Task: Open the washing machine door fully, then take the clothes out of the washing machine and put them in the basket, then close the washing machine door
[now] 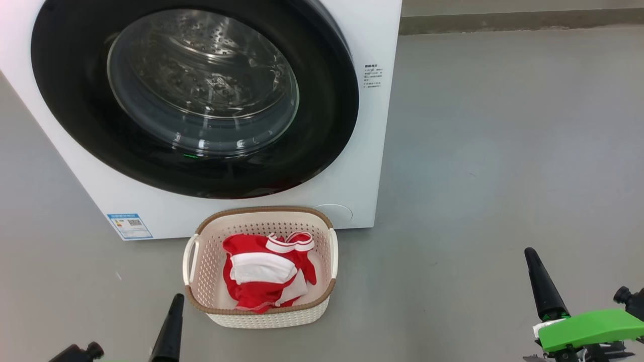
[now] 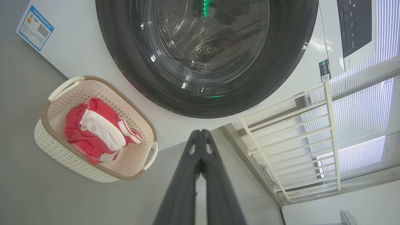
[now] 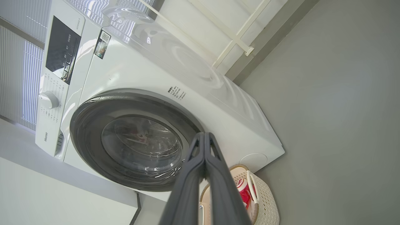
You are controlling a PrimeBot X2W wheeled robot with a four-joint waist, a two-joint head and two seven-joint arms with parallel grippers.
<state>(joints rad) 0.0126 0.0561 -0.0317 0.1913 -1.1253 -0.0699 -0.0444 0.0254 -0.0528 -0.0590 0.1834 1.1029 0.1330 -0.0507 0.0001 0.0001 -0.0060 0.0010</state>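
Left gripper: fingers pressed together, empty, raised well above the floor, pointing level toward the machine, back from the basket. Right gripper: fingers likewise together, holding nothing, well apart from the basket on the right side.

Basket on the floor directly before the washing machine, far rim near the bottom edge of the machine's front; touching or not, cannot tell. Clothes heaped inside the basket, red with white panels, below the rim.

Washing machine door flush against the front, apparently closed; drum behind the glass apparently empty. Judged stage: all three steps seemingly complete.

Possible failures from here:
- Latch perhaps not caught, which these views do not settle, leaving the door free to drift open.
- Faint red patch in the glass in the right wrist view, either a reflection or a garment left behind; not resolvable.
- Light basket liable to slide or tip if clipped by the left gripper in any forward or sideways sweep.
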